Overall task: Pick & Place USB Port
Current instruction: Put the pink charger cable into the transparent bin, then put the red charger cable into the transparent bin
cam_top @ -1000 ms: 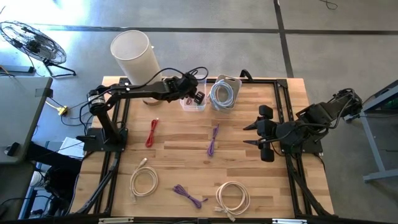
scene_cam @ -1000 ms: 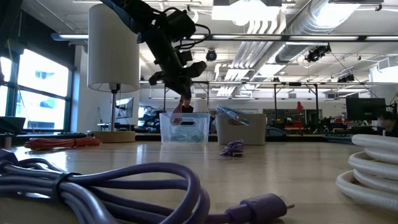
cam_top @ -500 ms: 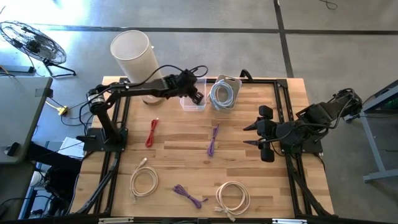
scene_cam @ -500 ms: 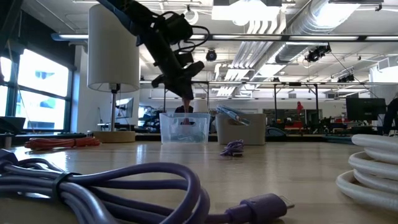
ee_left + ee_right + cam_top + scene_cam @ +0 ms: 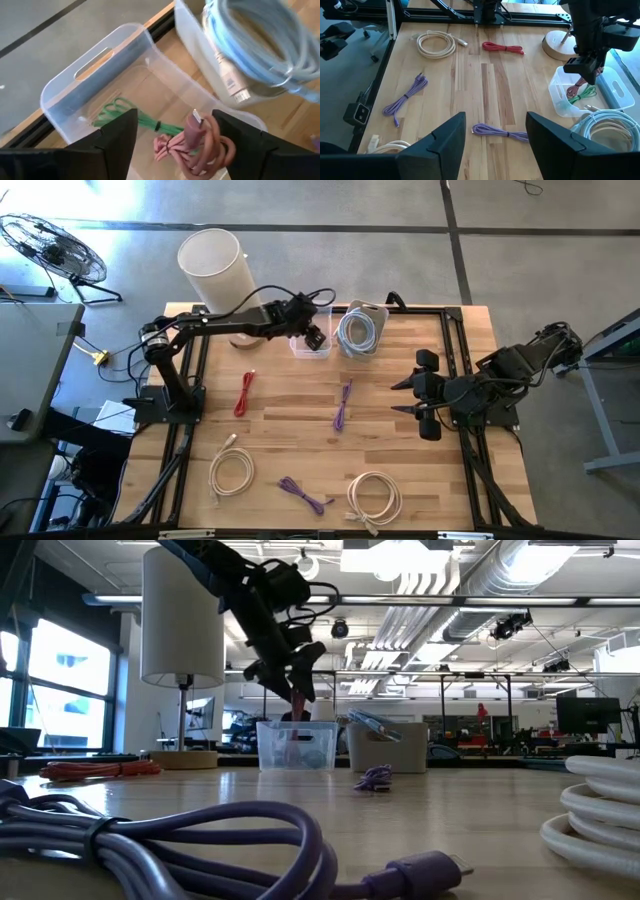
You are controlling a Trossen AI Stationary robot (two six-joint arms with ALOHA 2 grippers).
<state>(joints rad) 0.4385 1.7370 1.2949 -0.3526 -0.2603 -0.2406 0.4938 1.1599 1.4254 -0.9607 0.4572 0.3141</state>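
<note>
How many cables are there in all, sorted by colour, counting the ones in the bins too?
Purple cables: 2
Cream-white cables: 2
Red cable: 1
Green cable: 1
Pink cable: 1
Pale blue cable: 1
Total: 8

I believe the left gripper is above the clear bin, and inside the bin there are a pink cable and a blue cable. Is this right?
Not quite. The second cable in the clear bin is green, not blue: the left wrist view shows a green cable beside the pink cable. The rest holds: the left gripper is above that bin.
</note>
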